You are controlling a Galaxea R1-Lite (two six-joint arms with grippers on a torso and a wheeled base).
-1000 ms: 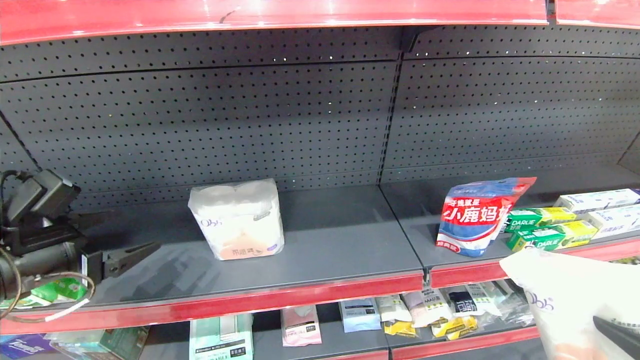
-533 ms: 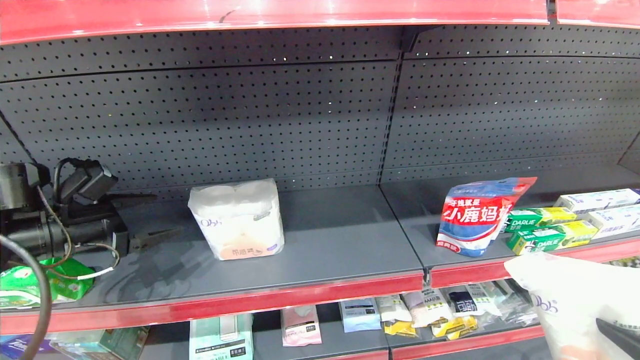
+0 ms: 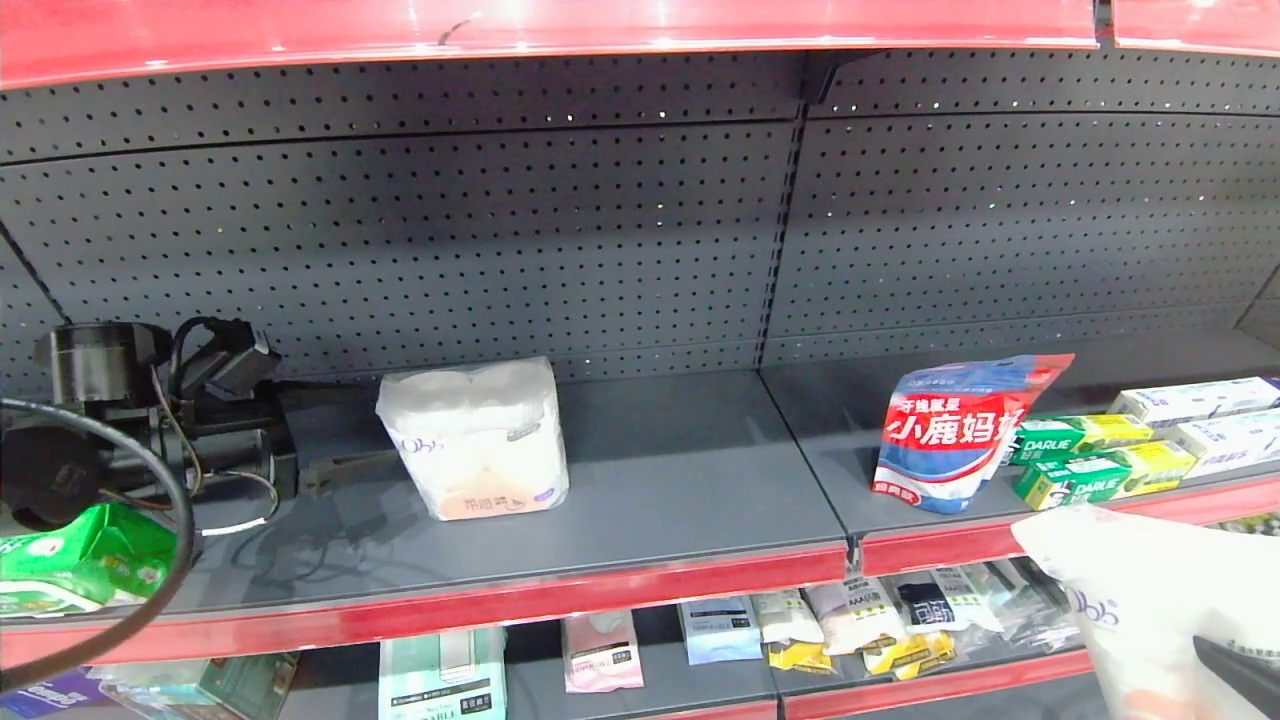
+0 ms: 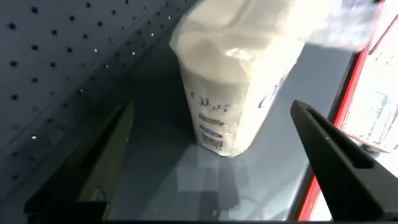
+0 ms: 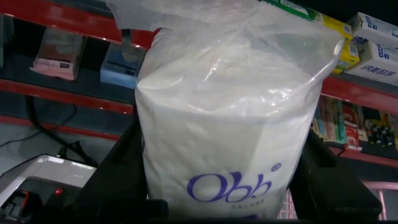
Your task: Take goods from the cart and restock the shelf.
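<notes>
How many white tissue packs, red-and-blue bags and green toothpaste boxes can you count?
White tissue packs: 2, the shelf pack and the held pack
Red-and-blue bag: 1
Green toothpaste boxes: 2
Total: 5

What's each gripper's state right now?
Left gripper: open, fingers just left of the tissue pack on the shelf, not closed on it.
Right gripper: shut on a second tissue pack.

Bare shelf (image 3: pixel 680 470) lies between the tissue pack (image 3: pixel 472 438) and the pouch (image 3: pixel 950 430); toothpaste boxes (image 3: pixel 1100 455) crowd its right end
</notes>
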